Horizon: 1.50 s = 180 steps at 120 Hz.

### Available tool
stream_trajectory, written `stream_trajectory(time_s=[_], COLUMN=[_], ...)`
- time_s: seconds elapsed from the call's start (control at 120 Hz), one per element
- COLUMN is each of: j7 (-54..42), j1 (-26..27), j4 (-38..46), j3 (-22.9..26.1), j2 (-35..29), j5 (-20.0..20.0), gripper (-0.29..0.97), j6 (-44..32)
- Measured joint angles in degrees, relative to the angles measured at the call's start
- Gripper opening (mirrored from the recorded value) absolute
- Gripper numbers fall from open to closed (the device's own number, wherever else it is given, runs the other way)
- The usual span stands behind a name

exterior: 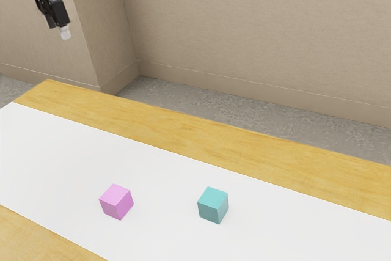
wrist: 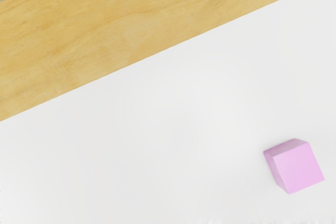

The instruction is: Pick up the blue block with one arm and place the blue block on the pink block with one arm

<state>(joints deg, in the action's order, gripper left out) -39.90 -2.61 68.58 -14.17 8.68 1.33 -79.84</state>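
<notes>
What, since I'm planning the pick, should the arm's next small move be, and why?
Probably lower the pincer toward the exterior view's right, until it is above the blue block. It hangs high near that view's upper left corner, far from both blocks; the blue block stands on the white mat, apart from the pink block.

Beige wall (exterior: 256, 22), grey floor (exterior: 244, 111), wooden table (exterior: 244, 148)
</notes>
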Motion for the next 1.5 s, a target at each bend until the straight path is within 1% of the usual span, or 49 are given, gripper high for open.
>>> stream_trajectory(time_s=[0.133, 0.2, 0.242, 0.308, 0.367, 0.442, 0.5, 0.633, 0.742, 0.775, 0.808, 0.858, 0.925, 0.975, 1.017, 1.067, 1.15, 1.217, 1.375, 1.5], j7=[-4.0, -5.8, -6.8, -8.3, -9.5, -10.9, -11.9, -13.9, -15.3, -15.8, -16.2, -16.8, -17.6, -17.9, -18.2, -19.4, -22.3, -26.2, -36.8, -45.8], j1=[-0.1, -0.2, -0.5, -1.5, 0.7, 5.4, 7.4, 7.8, 6.8, 5.3, 2.7, -0.2, -0.2, -0.2, -0.1, 0.0, 0.0, 0.0, 0.1, 0.2], j4=[-0.5, -6.5, -11.0, -13.8, -14.5, -14.8, -14.7, -14.0, -10.9, -8.5, -5.3, 4.2, 20.0, 29.2, 34.5, 40.6, 46.3, 48.5, 52.4, 52.8], j3=[0.1, 2.0, 5.1, 11.6, 14.2, 14.7, 14.8, 14.8, 15.3, 16.5, 18.8, 21.1, 22.9, 24.1, 24.4, 24.5, 24.6, 24.7, 29.8, 34.1], j2=[-0.1, -1.5, -5.0, -9.2, -10.5, -10.7, -10.5, -9.1, -8.8, -9.4, -11.4, -18.4, -28.8, -34.5, -37.1, -38.5, -38.6, -35.2, -24.2, -18.4], j5=[-0.1, -2.0, -3.4, -6.2, -7.8, -9.1, -9.7, -10.4, -10.3, -10.2, -10.1, -9.8, -7.7, -5.8, -4.0, -2.0, 0.4, 0.8, 1.0, 1.0], gripper=[0.68, 0.68, 0.68, 0.68, 0.68, 0.68, 0.68, 0.68, 0.68, 0.68, 0.68, 0.68, 0.68, 0.68, 0.68, 0.68, 0.68, 0.68, 0.68, 0.68], j6=[0.2, 1.0, 1.9, 4.4, 6.1, 7.3, 7.9, 7.9, 7.8, 7.8, 7.6, 6.4, 4.8, 4.3, 3.9, 1.2, -3.8, -8.2, -15.9, -21.2])
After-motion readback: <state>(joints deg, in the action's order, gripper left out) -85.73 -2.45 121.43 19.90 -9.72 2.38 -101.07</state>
